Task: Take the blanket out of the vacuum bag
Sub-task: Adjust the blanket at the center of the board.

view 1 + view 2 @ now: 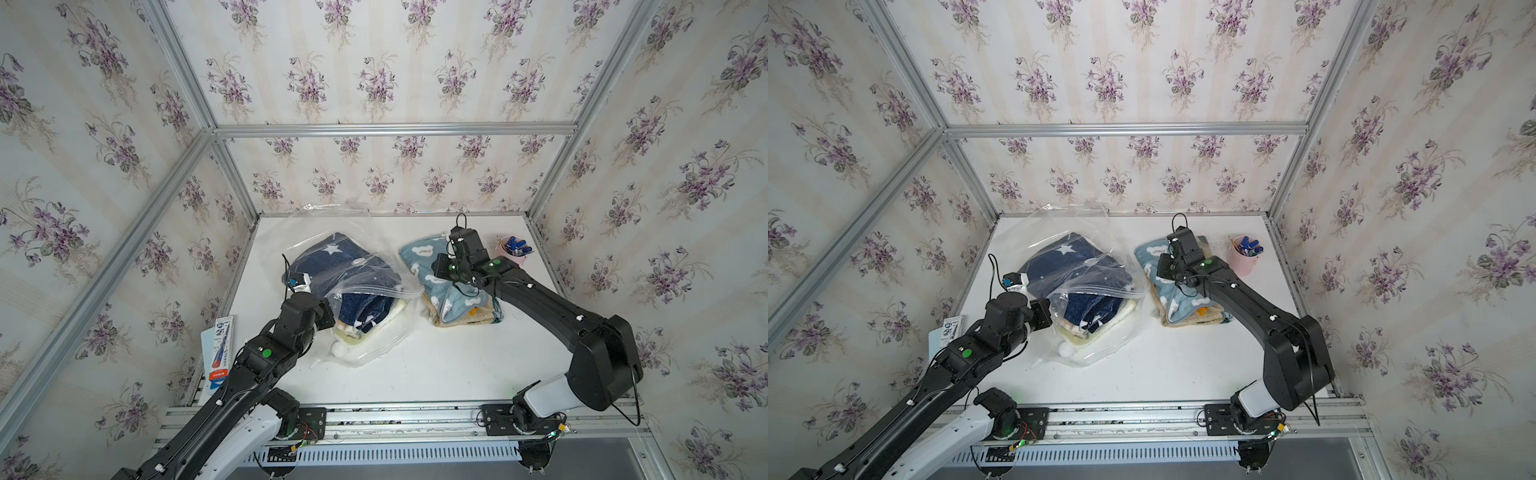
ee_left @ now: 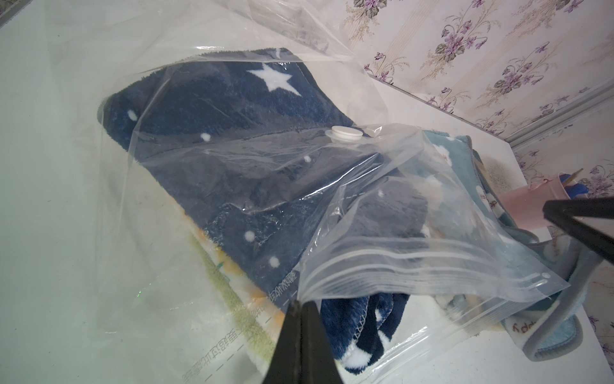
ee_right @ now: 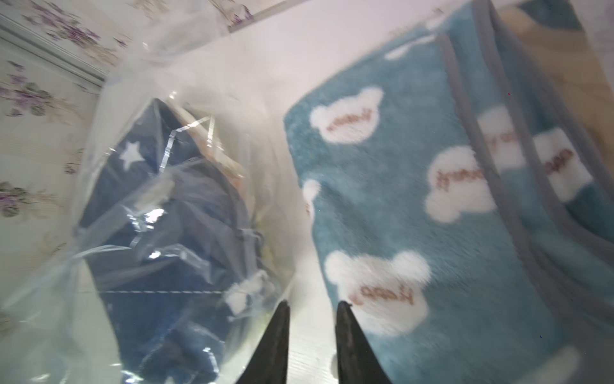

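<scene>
The vacuum bag, clear crinkly plastic, lies at the left middle of the table. Its white valve cap faces up. Inside it lies the blanket, navy with white stars and dots, and its folded edge shows at the bag's open mouth. My left gripper is shut on the upper zip lip of the bag's mouth. My right gripper hovers over the bare strip between the bag and a light blue blanket, open, with nothing between its fingers.
A folded light blue blanket with white bears lies right of the bag, under my right arm. A pink cup of pens stands at the back right. A flat printed package lies at the table's left edge. Papered walls enclose three sides.
</scene>
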Robot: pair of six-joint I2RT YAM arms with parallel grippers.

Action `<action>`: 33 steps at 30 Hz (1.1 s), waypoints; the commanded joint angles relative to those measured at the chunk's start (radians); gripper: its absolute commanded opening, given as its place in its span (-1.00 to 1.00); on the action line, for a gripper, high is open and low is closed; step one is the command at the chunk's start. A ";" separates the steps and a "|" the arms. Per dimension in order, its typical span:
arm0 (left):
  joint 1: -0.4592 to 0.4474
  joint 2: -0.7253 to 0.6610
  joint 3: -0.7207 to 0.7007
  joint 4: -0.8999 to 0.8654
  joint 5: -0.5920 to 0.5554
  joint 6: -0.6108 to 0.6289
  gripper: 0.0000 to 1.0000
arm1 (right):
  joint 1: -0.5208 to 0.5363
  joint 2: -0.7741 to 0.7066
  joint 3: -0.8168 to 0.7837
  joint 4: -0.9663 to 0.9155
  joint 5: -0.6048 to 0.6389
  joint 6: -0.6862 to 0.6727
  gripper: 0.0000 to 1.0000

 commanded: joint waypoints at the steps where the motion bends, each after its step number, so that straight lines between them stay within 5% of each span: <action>1: 0.001 0.005 -0.003 0.026 0.004 0.011 -1.00 | -0.004 -0.085 -0.133 0.000 0.112 0.026 -0.47; 7: 0.001 0.042 -0.007 0.058 0.026 0.016 -1.00 | -0.031 -0.193 -0.348 0.023 0.090 0.071 -0.43; 14: 0.001 0.036 -0.004 0.025 -0.032 0.016 -1.00 | -0.029 -0.184 -0.177 0.008 0.045 -0.016 -0.36; 23: 0.023 -0.004 0.015 -0.063 -0.142 0.003 -1.00 | -0.005 0.327 0.276 0.034 -0.166 -0.265 -0.04; 33: 0.036 0.023 0.063 -0.085 -0.141 0.020 -1.00 | 0.001 0.640 0.548 -0.030 -0.027 -0.440 0.23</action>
